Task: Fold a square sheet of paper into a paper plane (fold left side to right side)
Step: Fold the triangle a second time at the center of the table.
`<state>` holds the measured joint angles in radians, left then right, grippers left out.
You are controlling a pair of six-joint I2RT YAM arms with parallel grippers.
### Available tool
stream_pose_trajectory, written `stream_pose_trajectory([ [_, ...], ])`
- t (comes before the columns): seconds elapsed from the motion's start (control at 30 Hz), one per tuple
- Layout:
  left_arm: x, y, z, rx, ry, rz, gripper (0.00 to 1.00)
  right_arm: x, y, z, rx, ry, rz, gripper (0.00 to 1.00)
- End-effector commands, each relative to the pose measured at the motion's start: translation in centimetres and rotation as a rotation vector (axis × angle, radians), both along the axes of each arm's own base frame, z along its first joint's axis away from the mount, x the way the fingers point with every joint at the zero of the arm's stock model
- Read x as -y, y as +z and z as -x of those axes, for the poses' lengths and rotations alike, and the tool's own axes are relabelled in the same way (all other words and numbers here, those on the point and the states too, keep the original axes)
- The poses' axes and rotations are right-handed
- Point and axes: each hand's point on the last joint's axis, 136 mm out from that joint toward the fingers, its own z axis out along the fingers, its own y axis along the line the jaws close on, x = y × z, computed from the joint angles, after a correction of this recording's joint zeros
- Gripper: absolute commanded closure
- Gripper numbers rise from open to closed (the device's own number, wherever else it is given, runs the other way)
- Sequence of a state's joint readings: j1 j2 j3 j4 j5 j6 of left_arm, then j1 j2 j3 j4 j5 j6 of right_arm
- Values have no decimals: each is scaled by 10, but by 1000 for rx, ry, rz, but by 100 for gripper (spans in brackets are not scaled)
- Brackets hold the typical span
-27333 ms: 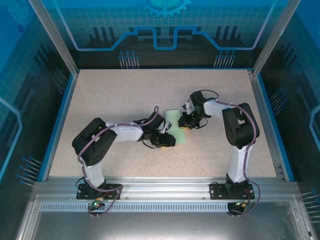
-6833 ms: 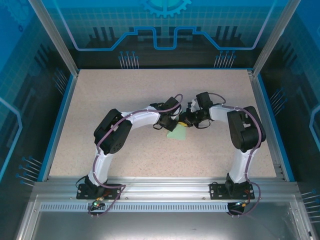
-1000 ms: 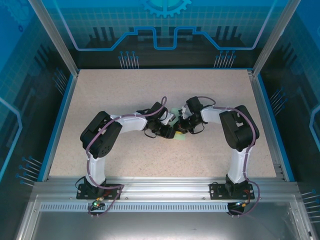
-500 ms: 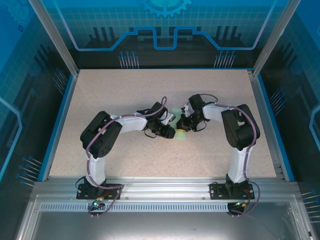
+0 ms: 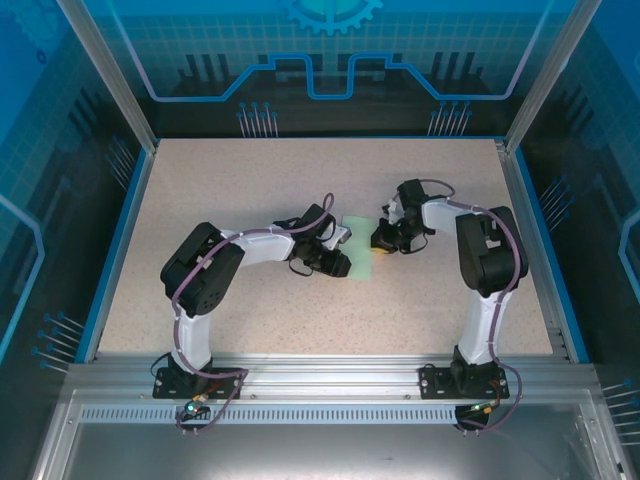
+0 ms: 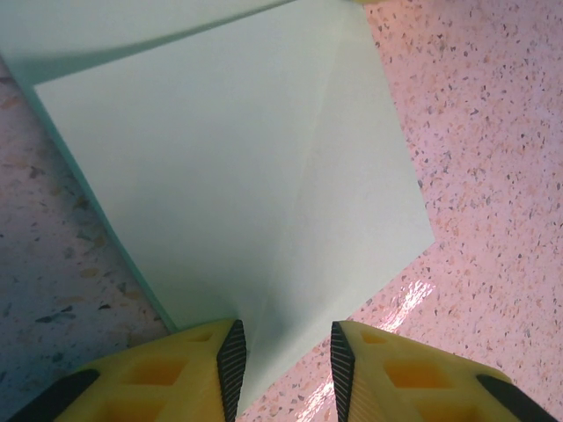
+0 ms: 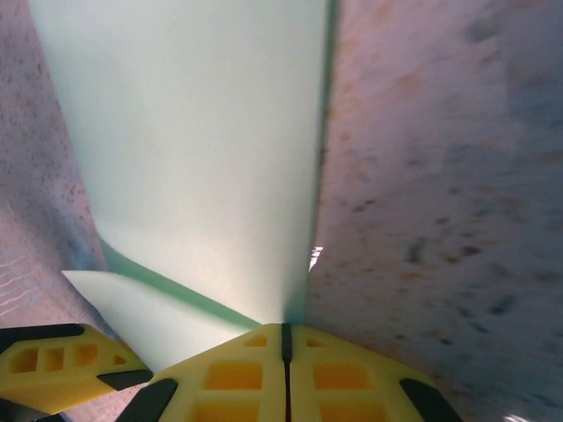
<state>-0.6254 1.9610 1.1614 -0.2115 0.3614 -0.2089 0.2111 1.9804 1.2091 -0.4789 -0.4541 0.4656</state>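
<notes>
Speckled beige tabletop (image 5: 250, 180) with a blue rim sits inside a cage of blue panels (image 5: 330, 50). Near its middle lies the paper (image 5: 357, 240), pale mint green, between the two sets of jaws: the left jaws are at its near-left corner and the right jaws are at its right edge.

In the left wrist view the paper (image 6: 237, 176) spreads out ahead of the left jaws, with one straight crease running from the far edge down to the corner nearest them. That pointed corner sits in the gap between the two black pads (image 6: 232, 360). The left jaws stand apart, one on each side of the corner, and do not pinch it. A raised flap shows along the far-left edge.

In the right wrist view the paper (image 7: 193, 158) rises ahead of the right jaws, and its right-hand edge runs straight down to their tips. The right jaws are pressed together, with only a thin seam between the yellow fingers (image 7: 237, 378), but they are not clamped on that edge. A lower layer of paper pokes out to their left.

The left arm (image 5: 270, 245) reaches in from the left and the right arm (image 5: 455, 215) curls in from the right.
</notes>
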Motion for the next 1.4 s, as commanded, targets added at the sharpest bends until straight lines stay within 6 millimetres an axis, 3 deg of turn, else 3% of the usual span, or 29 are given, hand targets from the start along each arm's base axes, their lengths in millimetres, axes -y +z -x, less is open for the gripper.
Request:
stream_pose_trajectory([
  [0.0, -13, -21, 26, -86, -18, -89, 64, 10, 27, -8, 72, -7, 24, 93],
  [0.1, -12, -19, 25, -81, -17, -86, 63, -7, 41, 0, 92, 19, -37, 92],
  [0.2, -11, -17, 25, -77, -19, -86, 63, -29, 42, 13, 80, 54, -93, 92],
  [0.3, -11, -16, 25, -76, -19, -86, 63, -49, 35, 19, 60, 84, -107, 92],
  [0.43, -10, -14, 24, -74, -19, -84, 63, -60, 17, 22, 16, 97, -99, 92],
  [0.7, -2, 19, 16, -19, -35, -37, 59, -45, -17, 22, -51, 87, 20, 92],
  [0.87, 8, 52, 14, 22, -50, 44, 58, -43, -23, 28, -69, 89, 26, 92],
  [0.97, 12, 61, 14, 30, -58, 76, 59, -43, -23, 29, -70, 90, 22, 92],
  [1.37, 24, 34, 12, -46, -93, 80, 59, -43, -23, 31, -77, 92, 22, 91],
])
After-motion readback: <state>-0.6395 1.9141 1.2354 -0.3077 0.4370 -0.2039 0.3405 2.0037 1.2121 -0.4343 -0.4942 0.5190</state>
